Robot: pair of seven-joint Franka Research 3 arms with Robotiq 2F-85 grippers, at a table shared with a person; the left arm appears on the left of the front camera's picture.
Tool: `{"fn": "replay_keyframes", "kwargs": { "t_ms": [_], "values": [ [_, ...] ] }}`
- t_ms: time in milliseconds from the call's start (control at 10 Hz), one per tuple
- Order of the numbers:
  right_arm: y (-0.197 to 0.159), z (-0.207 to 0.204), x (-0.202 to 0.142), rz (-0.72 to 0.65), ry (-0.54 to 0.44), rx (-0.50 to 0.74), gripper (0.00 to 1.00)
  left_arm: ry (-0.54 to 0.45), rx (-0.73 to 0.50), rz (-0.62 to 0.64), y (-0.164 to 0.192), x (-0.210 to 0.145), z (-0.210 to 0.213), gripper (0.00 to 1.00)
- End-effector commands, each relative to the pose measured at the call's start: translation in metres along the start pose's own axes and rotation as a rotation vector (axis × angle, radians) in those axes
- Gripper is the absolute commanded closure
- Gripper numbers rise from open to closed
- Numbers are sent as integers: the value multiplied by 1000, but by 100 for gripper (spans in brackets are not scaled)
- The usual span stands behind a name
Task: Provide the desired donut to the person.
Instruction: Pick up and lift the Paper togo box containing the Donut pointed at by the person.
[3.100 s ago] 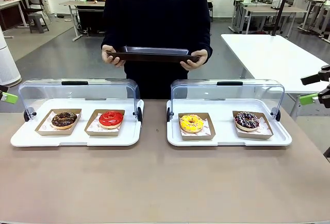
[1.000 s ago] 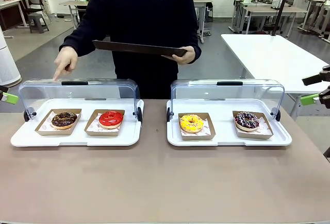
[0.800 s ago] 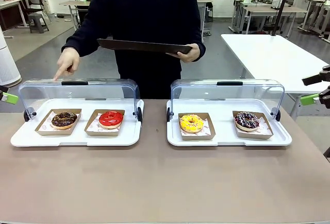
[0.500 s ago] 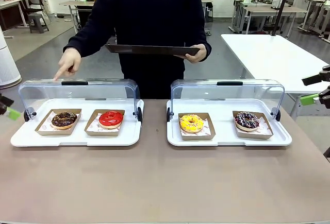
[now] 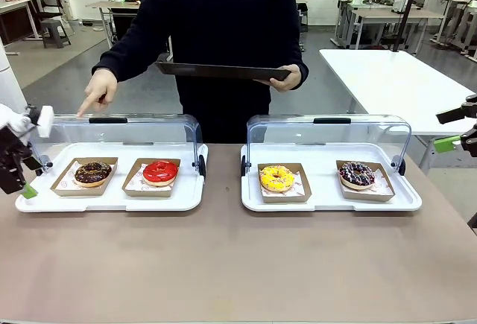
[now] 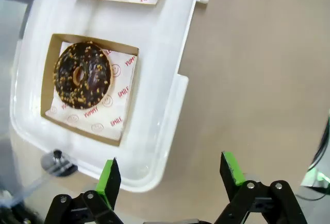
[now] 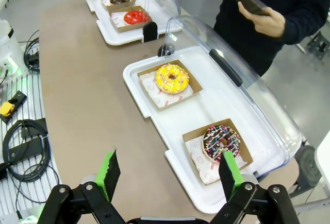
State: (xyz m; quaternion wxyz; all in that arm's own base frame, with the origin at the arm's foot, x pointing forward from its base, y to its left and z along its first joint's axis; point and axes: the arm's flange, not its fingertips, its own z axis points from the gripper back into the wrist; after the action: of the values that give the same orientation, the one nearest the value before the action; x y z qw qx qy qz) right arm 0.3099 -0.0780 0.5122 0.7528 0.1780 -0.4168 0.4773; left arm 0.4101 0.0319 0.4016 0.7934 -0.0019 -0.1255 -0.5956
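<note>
- Target, by my reading: the person's hand points a finger down over the raised clear lid of the left tray, at the tray's outer end. That makes the nut-speckled chocolate donut the one wanted.
- That donut sits in a cardboard boat inside the left tray, at the end farthest from the red donut, which shares the tray.
- The left pincer hovers just off that same outer end of the left tray, over its front rim. Its jaws are spread wide with nothing between them.
- The right pincer is likewise released and empty, well away from the left tray on the table.
- The left arm looks the natural one for this step.
- Come in from the left tray's open front side, low enough to pass under the lid.
- Close on a wall of the boat rather than on the icing, so the topping is not crushed.
- Lift straight and keep the boat level so the donut does not slide off.
- Carry it up and past the left tray's lid to the dark serving tray that the person holds out beyond it. Let go only once the boat rests flat.
</note>
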Motion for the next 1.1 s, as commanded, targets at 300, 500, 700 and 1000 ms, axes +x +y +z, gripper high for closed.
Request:
{"fn": "replay_keyframes", "kwargs": {
  "t_ms": [300,500,700,1000],
  "values": [
    [-2,-2,-1,7,-23,9,0,54,40,-115,19,1,-45,0],
    [-2,-2,-1,7,-23,9,0,71,103,-134,23,4,-56,0],
    [-2,-2,-1,7,-23,9,0,79,115,-137,32,6,-65,0],
    [-2,-2,-1,7,-23,9,0,108,135,-127,40,2,-75,0]
  ]
}}
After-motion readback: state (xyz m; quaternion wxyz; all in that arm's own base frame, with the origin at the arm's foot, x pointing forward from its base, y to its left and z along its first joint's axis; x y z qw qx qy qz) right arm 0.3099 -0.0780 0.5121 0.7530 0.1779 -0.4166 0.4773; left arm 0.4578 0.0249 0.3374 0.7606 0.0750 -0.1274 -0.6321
